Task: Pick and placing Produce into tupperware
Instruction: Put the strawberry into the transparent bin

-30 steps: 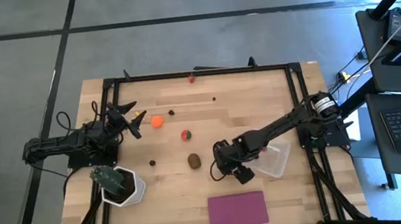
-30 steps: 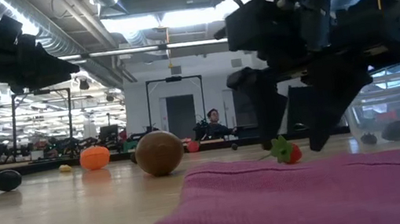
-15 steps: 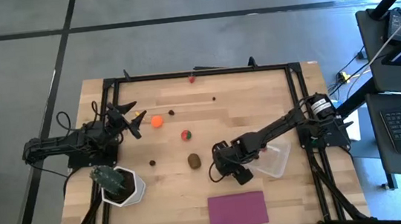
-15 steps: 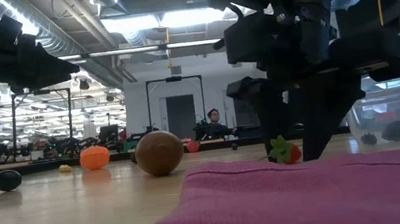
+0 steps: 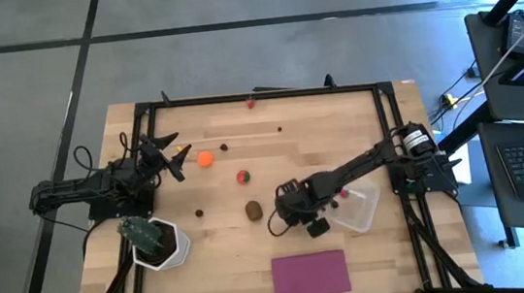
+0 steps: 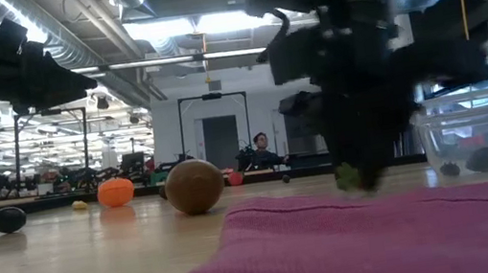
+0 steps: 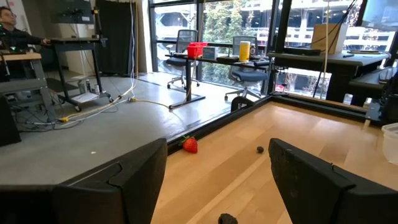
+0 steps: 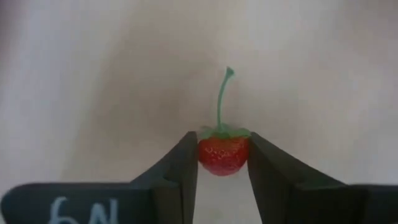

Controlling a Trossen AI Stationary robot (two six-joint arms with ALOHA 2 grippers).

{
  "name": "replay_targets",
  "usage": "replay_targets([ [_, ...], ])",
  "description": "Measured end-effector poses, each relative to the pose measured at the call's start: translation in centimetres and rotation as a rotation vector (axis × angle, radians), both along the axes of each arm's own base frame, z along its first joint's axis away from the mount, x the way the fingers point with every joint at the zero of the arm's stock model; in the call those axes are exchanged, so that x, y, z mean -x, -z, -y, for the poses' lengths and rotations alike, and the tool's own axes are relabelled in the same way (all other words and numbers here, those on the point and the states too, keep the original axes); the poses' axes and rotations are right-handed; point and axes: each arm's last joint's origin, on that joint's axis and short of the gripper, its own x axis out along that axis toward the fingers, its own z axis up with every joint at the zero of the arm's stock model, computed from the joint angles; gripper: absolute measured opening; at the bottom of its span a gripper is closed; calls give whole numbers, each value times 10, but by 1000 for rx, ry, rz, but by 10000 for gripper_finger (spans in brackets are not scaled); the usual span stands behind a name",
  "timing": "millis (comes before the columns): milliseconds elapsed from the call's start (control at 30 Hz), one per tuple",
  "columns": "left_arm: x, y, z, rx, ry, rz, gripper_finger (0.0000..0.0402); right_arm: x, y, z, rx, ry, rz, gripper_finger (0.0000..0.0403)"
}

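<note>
Just beside the tupperware (image 5: 358, 207) on my wooden surface (image 5: 273, 155), right pincer (image 8: 222, 163) clenched on a strawberry (image 8: 222, 153), left pincer (image 7: 217, 180) released near the orange ball (image 5: 205, 157), office room behind.

Both arms are dark, jointed and slim. The right arm (image 5: 371, 162) has a silver-banded joint. The right gripper's (image 8: 222, 163) fingers (image 8: 177, 171) are black, flat and tapered, with white handwritten marks below them.
</note>
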Motion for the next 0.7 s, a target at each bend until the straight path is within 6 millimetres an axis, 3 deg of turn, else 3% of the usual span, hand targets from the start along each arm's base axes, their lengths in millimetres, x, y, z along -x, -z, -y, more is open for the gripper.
replay_targets([
  [100,0,0,0,0,0,0,274,-13,-28,13,0,57,43,116],
  [233,0,0,0,0,0,0,274,-15,-66,32,-26,198,25,116],
  [333,0,0,0,0,0,0,274,-4,-104,43,-48,337,4,116],
  [433,0,0,0,0,0,0,274,17,-127,46,-56,467,-62,117],
  [567,0,0,0,0,0,0,274,52,-142,44,-76,586,-91,119],
  [700,0,0,0,0,0,0,274,83,-124,42,-110,685,-79,119],
])
